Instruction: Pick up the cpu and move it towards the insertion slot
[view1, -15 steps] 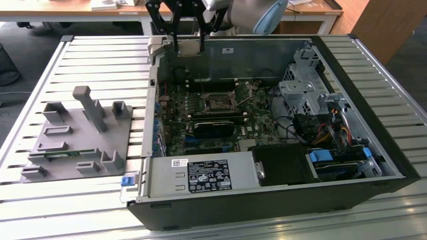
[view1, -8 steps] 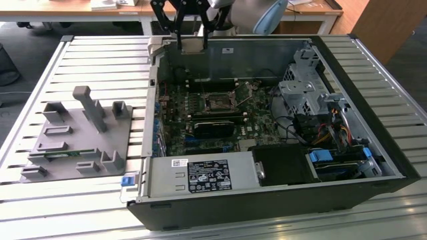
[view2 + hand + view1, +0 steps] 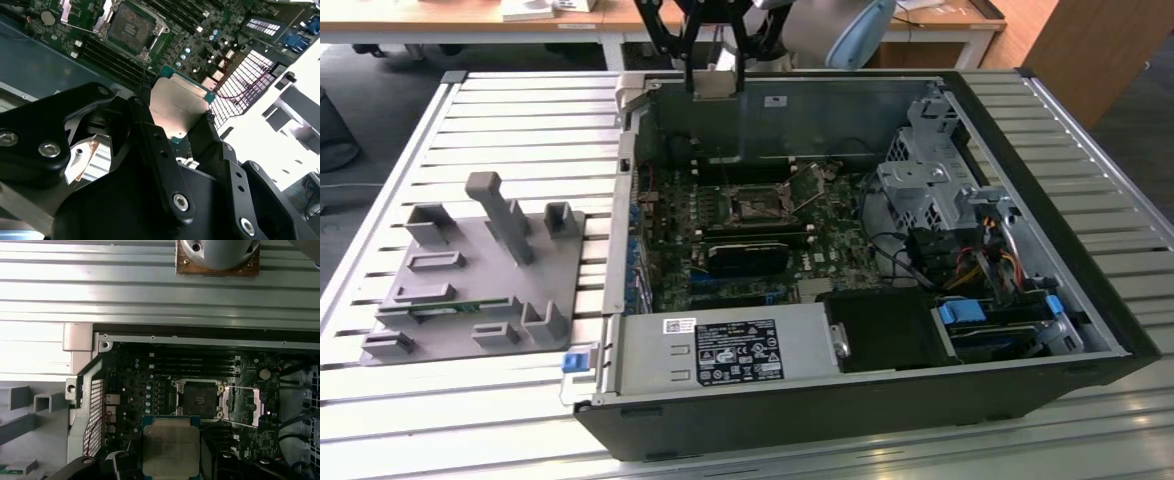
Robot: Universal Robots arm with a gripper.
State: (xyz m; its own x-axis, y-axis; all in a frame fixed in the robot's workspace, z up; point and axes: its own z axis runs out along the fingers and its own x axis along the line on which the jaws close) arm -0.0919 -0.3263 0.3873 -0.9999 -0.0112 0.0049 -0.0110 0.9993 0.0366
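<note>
— Inside the open computer case (image 3: 881, 250), what sits where?
— Its green motherboard (image 3: 720, 240) fills the floor, with the insertion slot (image 3: 757, 205) near the board's middle, frame lifted.
— And above that slot?
— The gripper (image 3: 182, 117) hangs over the case's rim, well apart from the slot, jaws narrowed onto the cpu (image 3: 177, 107), one finger on each edge, silver top showing in both wrist views.

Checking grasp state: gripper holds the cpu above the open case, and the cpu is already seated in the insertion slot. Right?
Not seated. The gripper holds the cpu clear of the insertion slot, whose dark socket lies bare in both wrist views. The rest is right.
</note>
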